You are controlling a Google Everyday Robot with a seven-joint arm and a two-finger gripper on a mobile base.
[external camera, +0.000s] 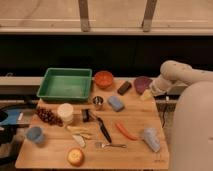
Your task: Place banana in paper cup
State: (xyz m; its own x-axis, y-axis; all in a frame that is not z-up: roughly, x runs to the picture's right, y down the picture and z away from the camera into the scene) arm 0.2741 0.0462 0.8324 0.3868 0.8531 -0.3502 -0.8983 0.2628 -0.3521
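One banana (80,131), likely light and soft, wants a gentle mid-body pinch; gripper (148,94) hovers wide open, empty, far right.
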